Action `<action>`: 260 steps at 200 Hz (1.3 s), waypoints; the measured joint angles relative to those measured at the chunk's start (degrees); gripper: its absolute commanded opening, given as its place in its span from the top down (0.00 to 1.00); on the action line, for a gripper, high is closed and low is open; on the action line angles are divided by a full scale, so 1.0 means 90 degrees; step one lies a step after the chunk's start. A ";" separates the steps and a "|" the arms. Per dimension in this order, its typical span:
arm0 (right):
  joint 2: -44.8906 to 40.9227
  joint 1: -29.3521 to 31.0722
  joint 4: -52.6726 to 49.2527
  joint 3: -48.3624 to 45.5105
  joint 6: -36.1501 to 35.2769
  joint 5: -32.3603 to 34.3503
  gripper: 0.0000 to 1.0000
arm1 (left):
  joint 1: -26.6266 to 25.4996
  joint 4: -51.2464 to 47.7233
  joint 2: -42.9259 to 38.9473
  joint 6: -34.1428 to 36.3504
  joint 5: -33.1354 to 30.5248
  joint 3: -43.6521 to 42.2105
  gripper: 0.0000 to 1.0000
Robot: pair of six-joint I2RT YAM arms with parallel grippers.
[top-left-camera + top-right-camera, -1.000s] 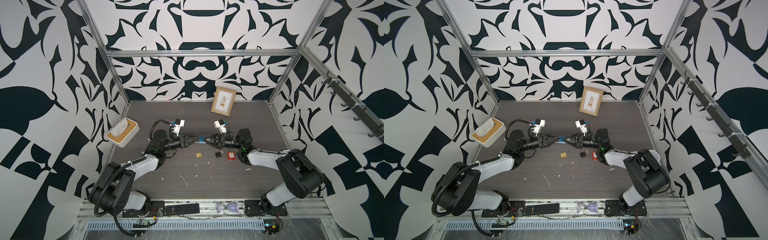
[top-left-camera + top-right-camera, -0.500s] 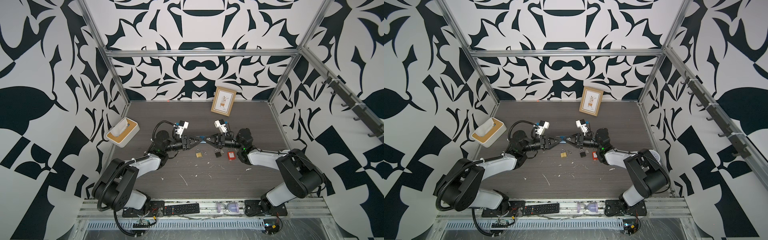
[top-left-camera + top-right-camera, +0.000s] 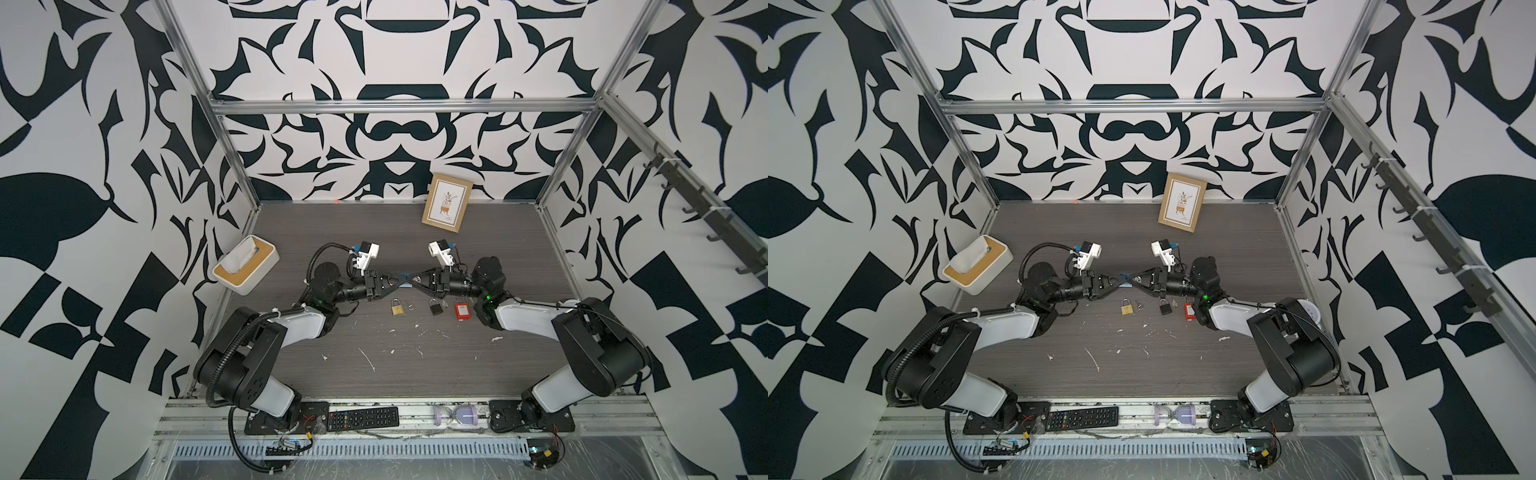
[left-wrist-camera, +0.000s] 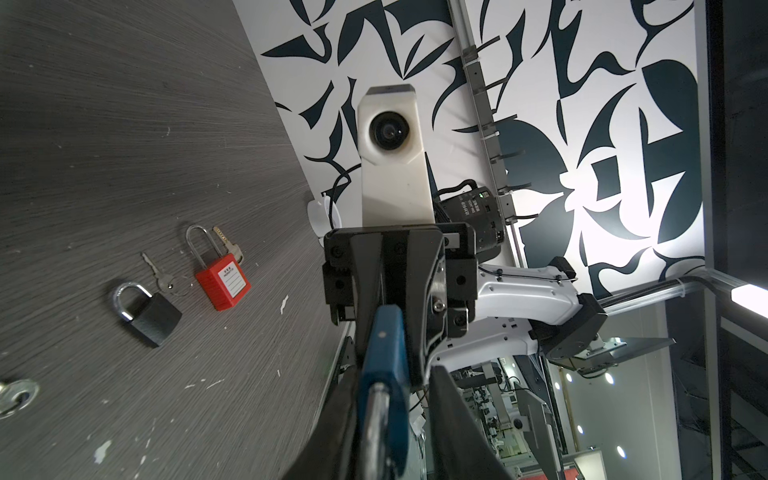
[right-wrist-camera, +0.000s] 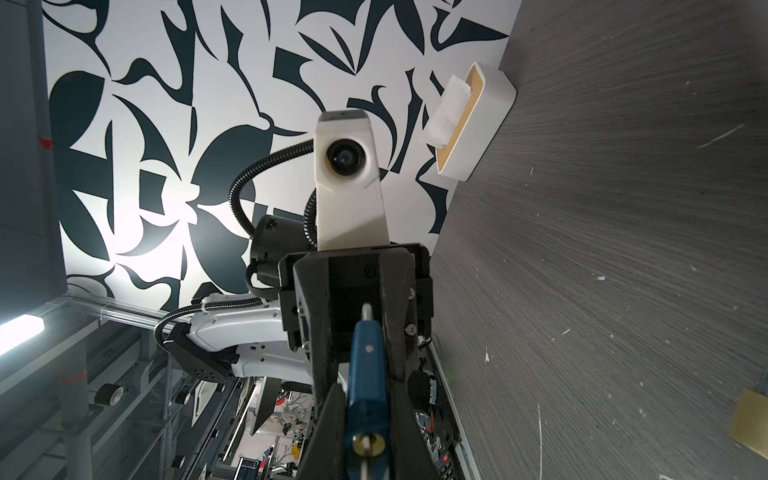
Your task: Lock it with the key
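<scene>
From above, the tissue box [image 3: 245, 270] sits at nine o'clock on the table [image 3: 374, 232]. My left pincer [image 3: 397, 282] points in from that side. Its jaws are narrow around the shackle end of the blue padlock [image 4: 384, 345], with a slit of gap beside one finger. The blue padlock is mid-table, off the wood, level between both pincers. My right pincer [image 3: 413, 280], from the three o'clock side, clamps its body, and the key [image 5: 365, 446] sits in the keyway at that end. From the blue padlock, the brass padlock [image 3: 397, 308], black padlock [image 3: 435, 307] and red padlock [image 3: 462, 311] lie at six, five and four o'clock.
</scene>
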 measured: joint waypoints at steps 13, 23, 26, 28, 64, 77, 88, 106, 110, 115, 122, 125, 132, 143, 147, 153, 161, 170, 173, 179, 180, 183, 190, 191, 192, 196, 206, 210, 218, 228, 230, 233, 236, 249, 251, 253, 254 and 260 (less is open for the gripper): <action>-0.0015 0.0000 -0.0027 0.0000 -0.0027 0.0000 1.00 | 0.0000 -0.0002 0.0000 -0.0010 -0.0002 0.0000 0.75; -0.0049 0.0000 -0.0044 0.0000 -0.0051 0.0000 1.00 | 0.0000 -0.0007 0.0002 -0.0051 -0.0005 0.0000 0.81; -0.0061 0.0000 -0.0046 0.0000 -0.0058 0.0000 1.00 | 0.0000 -0.0012 0.0002 -0.0022 -0.0007 0.0000 0.81; -0.0070 0.0000 -0.0053 0.0000 -0.0063 0.0000 1.00 | 0.0000 0.0002 0.0005 -0.0058 -0.0005 0.0000 0.82; -0.0085 0.0000 -0.0058 0.0000 -0.0170 0.0000 1.00 | 0.0000 0.0070 0.0036 -0.0180 0.0007 0.0010 0.92; -0.0085 0.0000 -0.0056 0.0000 -0.0172 0.0000 1.00 | 0.0000 0.0090 0.0036 -0.0192 0.0007 0.0010 0.99; -0.0085 0.0000 -0.0056 0.0000 -0.0175 -0.0002 0.99 | 0.0000 0.0092 0.0046 -0.0197 0.0007 0.0010 1.00; -0.0085 -0.0002 -0.0090 0.0000 -0.0197 0.0002 0.83 | 0.0000 0.0095 0.0063 -0.0197 0.0005 0.0010 1.00; -0.0087 -0.0002 -0.0109 0.0000 -0.0209 0.0005 0.81 | 0.0002 0.0095 0.0066 -0.0194 0.0005 0.0010 1.00; -0.0097 -0.0002 -0.0138 0.0000 -0.0221 0.0010 0.79 | 0.0007 0.0095 0.0068 -0.0192 0.0002 0.0010 1.00; -0.0129 -0.0005 -0.0221 0.0000 -0.0262 0.0027 0.76 | 0.0019 0.0092 0.0070 -0.0187 0.0000 0.0010 1.00; -0.0163 -0.0010 -0.0291 0.0000 -0.0284 0.0041 0.74 | 0.0017 0.0092 0.0070 -0.0182 0.0000 0.0010 1.00; -0.0243 -0.0029 -0.0444 0.0000 -0.0357 0.0066 0.67 | 0.0027 0.0092 0.0070 -0.0177 -0.0007 0.0010 1.00; -0.0401 -0.0049 -0.0714 0.0005 -0.0469 0.0107 0.54 | 0.0070 0.0092 0.0070 -0.0177 -0.0029 0.0010 1.00; -0.0471 -0.0056 -0.0811 0.0012 -0.0593 0.0129 0.52 | 0.0090 0.0090 0.0070 -0.0177 -0.0044 0.0010 1.00; -0.0568 -0.0068 -0.0971 0.0024 -0.0699 0.0151 0.50 | 0.0121 0.0090 0.0070 -0.0177 -0.0063 0.0010 1.00; -0.0697 -0.0075 -0.1178 0.0041 -0.0840 0.0194 0.48 | 0.0153 0.0083 0.0066 -0.0172 -0.0083 0.0010 1.00; -0.0823 -0.0075 -0.1384 0.0051 -0.0976 0.0233 0.46 | 0.0175 0.0039 0.0053 -0.0155 -0.0100 0.0010 1.00; -0.0860 -0.0080 -0.1447 0.0056 -0.1044 0.0250 0.46 | 0.0180 0.0017 0.0046 -0.0151 -0.0102 0.0010 1.00; -0.0928 -0.0087 -0.1559 0.0058 -0.1124 0.0277 0.45 | 0.0192 -0.0041 0.0019 -0.0121 -0.0114 0.0010 1.00; -0.0937 -0.0087 -0.1571 0.0058 -0.1132 0.0282 0.45 | 0.0194 -0.0058 0.0015 -0.0117 -0.0117 0.0010 1.00; -0.0967 -0.0087 -0.1632 0.0058 -0.1168 0.0294 0.44 | 0.0199 -0.0092 0.0000 -0.0100 -0.0121 0.0010 1.00; -0.1022 -0.0092 -0.1749 0.0058 -0.1251 0.0323 0.43 | 0.0204 -0.0151 -0.0034 -0.0073 -0.0126 0.0010 1.00; -0.1027 -0.0095 -0.1763 0.0058 -0.1263 0.0323 0.43 | 0.0204 -0.0155 -0.0039 -0.0070 -0.0126 0.0010 1.00; -0.1032 -0.0097 -0.1778 0.0058 -0.1275 0.0325 0.42 | 0.0204 -0.0160 -0.0044 -0.0066 -0.0126 0.0010 1.00; -0.1056 -0.0109 -0.1843 0.0058 -0.1311 0.0342 0.42 | 0.0204 -0.0172 -0.0061 -0.0053 -0.0129 0.0010 1.00; -0.1103 -0.0117 -0.2006 0.0061 -0.1423 0.0379 0.41 | 0.0204 -0.0202 -0.0104 -0.0034 -0.0129 0.0010 1.00; -0.1120 -0.0121 -0.2093 0.0061 -0.1472 0.0398 0.41 | 0.0204 -0.0214 -0.0121 -0.0032 -0.0126 0.0010 1.00; -0.1161 -0.0129 -0.2290 0.0066 -0.1588 0.0435 0.40 | 0.0204 -0.0248 -0.0158 -0.0032 -0.0126 0.0010 1.00; -0.1229 -0.0129 -0.2574 0.0070 -0.1773 0.0508 0.40 | 0.0204 -0.0342 -0.0214 -0.0017 -0.0126 0.0010 1.00; -0.1243 -0.0129 -0.2642 0.0073 -0.1826 0.0527 0.40 | 0.0204 -0.0359 -0.0226 -0.0010 -0.0126 0.0010 1.00; -0.1268 -0.0129 -0.2730 0.0073 -0.1880 0.0559 0.40 | 0.0204 -0.0410 -0.0245 -0.0005 -0.0124 0.0010 1.00; -0.1304 -0.0129 -0.2851 0.0073 -0.1960 0.0590 0.39 | 0.0204 -0.0457 -0.0270 0.0017 -0.0124 0.0010 1.00; -0.1450 -0.0129 -0.3254 0.0073 -0.2232 0.0731 0.39 | 0.0204 -0.0729 -0.0398 0.0104 -0.0126 0.0012 1.00; -0.1474 -0.0129 -0.3313 0.0073 -0.2266 0.0758 0.39 | 0.0204 -0.0770 -0.0418 0.0121 -0.0126 0.0012 1.00; -0.1496 -0.0129 -0.3364 0.0073 -0.2300 0.0789 0.39 | 0.0204 -0.0828 -0.0444 0.0136 -0.0126 0.0012 1.00; -0.1515 -0.0129 -0.3400 0.0073 -0.2329 0.0806 0.39 | 0.0204 -0.0850 -0.0454 0.0141 -0.0129 0.0015 1.00; -0.1581 -0.0129 -0.3536 0.0073 -0.2431 0.0877 0.39 | 0.0204 -0.1052 -0.0556 0.0228 -0.0136 0.0017 1.00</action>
